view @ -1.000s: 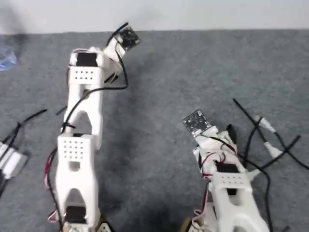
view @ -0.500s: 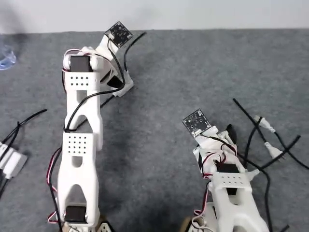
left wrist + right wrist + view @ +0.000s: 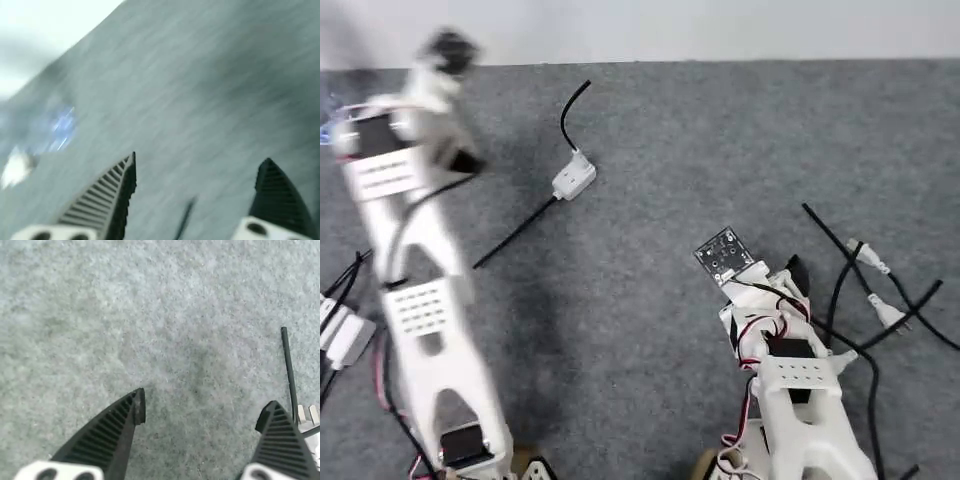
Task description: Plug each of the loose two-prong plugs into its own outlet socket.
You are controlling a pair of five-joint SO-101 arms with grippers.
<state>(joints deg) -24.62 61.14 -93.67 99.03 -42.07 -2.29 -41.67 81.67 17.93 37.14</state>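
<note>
**Plugs.** The first plug (image 3: pixel 867 256) and the second plug (image 3: pixel 888 316) lie loose among crossed black cords (image 3: pixel 825 227). They are well apart from the white block (image 3: pixel 573 180), on its right-arm side. No pincer touches either plug.

**Block.** The block lies flat on the gray surface (image 3: pixel 700 140). One black lead leaves its far end and curves away from the arms. Another runs from its near end toward the left arm (image 3: pixel 405 250). Whether a plug is seated in the block cannot be told.

**Right pincer** (image 3: pixel 205 407). It is spread wide and holds nothing, above bare surface between the block and the loose plugs. The right wrist view shows two prongs (image 3: pixel 307 414) of a plug and a black cord end just beside one fingertip.

**Left pincer** (image 3: pixel 199 172). It is spread wide and holds nothing. A thin dark line (image 3: pixel 185 220) lies on the surface below it. A blue-tinted object (image 3: pixel 60 130) lies beyond the tips.

**Arms.** The left arm stands on the opposite side of the block from the right arm (image 3: pixel 790 380).

**Other items.** White pieces (image 3: pixel 345 335) with black leads lie past the left arm, well apart from the block.
</note>
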